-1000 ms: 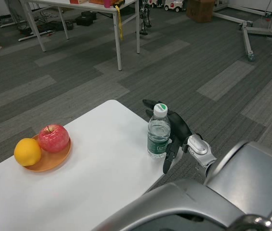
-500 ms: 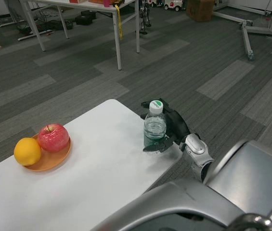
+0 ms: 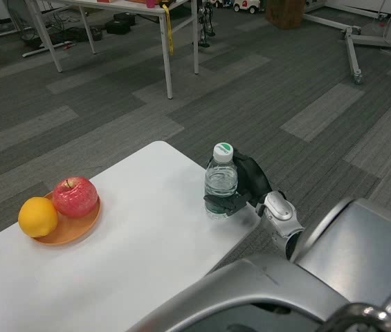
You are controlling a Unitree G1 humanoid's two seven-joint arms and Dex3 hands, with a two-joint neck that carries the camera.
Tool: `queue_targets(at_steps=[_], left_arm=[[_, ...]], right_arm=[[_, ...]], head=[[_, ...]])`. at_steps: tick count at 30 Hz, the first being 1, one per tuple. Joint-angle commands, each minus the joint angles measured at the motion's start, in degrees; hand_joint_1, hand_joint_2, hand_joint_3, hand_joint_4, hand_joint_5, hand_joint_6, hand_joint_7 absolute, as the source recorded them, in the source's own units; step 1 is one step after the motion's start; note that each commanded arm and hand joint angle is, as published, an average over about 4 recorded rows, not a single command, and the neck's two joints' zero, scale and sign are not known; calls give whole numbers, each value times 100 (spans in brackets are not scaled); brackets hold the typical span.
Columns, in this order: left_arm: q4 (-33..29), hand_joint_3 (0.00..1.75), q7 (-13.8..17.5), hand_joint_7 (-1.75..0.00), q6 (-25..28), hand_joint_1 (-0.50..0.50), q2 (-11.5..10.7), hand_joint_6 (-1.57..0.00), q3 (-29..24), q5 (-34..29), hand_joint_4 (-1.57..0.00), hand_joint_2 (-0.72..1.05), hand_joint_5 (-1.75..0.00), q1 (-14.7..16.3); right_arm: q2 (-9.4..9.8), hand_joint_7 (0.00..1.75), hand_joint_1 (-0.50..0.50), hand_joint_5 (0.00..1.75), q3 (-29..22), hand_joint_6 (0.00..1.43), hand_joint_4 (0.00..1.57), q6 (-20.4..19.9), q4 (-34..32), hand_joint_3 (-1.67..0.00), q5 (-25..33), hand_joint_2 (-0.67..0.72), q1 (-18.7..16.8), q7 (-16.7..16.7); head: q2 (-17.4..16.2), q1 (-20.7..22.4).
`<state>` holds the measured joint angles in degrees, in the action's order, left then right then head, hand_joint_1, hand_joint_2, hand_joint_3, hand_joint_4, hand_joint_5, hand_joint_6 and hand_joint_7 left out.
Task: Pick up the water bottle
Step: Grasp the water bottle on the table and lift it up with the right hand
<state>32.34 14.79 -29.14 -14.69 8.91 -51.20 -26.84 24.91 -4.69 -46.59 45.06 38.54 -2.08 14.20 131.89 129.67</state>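
The black fingers (image 3: 224, 205) of the right hand (image 3: 242, 185) were curled around the lower body of the water bottle (image 3: 221, 182), wrapping the near side across its label band while the palm sat behind it on the side away from the table. The fingers looked pressed against the plastic, not spread; whether the thumb met them on the far side could not be told, since the bottle hid it. The low grip probably suited the task: a hold around the widest, stiffest part of the bottle should keep it upright during a lift and leave the white and green cap (image 3: 222, 150) free above the fingers.

The bottle stood upright within the fingers, at the right edge of the white table (image 3: 140, 242), near the corner, its base apparently touching or just above the tabletop; the view did not settle which. Water showed through the clear upper part. That edge position probably let the arm reach it from the side without crossing the table.

Well apart from the fingers, to their left, an orange plate (image 3: 70, 227) held a red apple (image 3: 75, 196) and an orange (image 3: 38, 216), touching each other. The left hand was not visible.
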Motion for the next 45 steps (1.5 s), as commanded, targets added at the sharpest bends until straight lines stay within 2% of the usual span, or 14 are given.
queue_targets(at_steps=[1, 5, 14, 19, 24, 27, 30, 36, 45], left_arm=[[1, 9, -11, 0, 14, -50, -43, 0, -3, -4, 0, -19, -10, -14], [1, 7, -11, 0, 14, -50, -43, 0, 1, -4, 0, -19, -10, -14], [-6, 9, -11, 0, 14, -50, -41, 0, 6, -4, 0, -19, -10, -3], [-21, 9, -11, 0, 14, -50, -34, 0, 6, -4, 0, -19, -10, 17], [-39, 9, -11, 0, 14, -50, -34, 0, 6, 5, 0, -19, -10, 47], [-50, 7, -11, 0, 14, -50, -27, 0, -1, 5, 0, -19, -10, 69], [-85, 0, -13, 0, 14, -50, -25, 0, -7, 5, 0, -19, -10, 100], [-157, 7, -20, 0, 14, -50, -25, 0, -29, 14, 0, -19, -10, 166], [-197, 7, -20, 0, 5, -50, -25, 0, -43, 14, 0, -19, -10, 201]], right_arm=[[-65, 131, -38, 136, 30, 135, 157, -23, 45, -153, 7, -30, 59, 4], [-78, 112, -38, 136, 52, 140, 157, -38, -54, -159, 0, -32, 59, 4], [-80, 112, -33, 136, 153, 137, 157, -52, -527, -159, -39, -35, 83, -5], [-43, 112, -33, 126, 285, 137, 157, -47, -819, -159, -48, -37, 200, -49], [102, 112, -33, 126, 500, 137, 157, -43, -1065, -159, -48, -40, 349, -260], [170, 110, -29, 126, 592, 137, 157, -43, -1177, -159, -48, -41, 415, -363], [201, 106, -25, 126, 680, 136, 157, -43, -1351, -159, -48, -41, 463, -590], [256, 110, -25, 126, 882, 134, 155, -43, -1887, -159, -52, -46, 604, -1332], [665, 106, -25, 126, 1476, 134, 151, -12, -2133, -159, -48, -48, 1048, -1851]], head=[[-7, 9], [-20, 23], [-20, 137], [0, 243], [44, 413], [79, 502], [137, 647], [187, 973], [250, 1388]])
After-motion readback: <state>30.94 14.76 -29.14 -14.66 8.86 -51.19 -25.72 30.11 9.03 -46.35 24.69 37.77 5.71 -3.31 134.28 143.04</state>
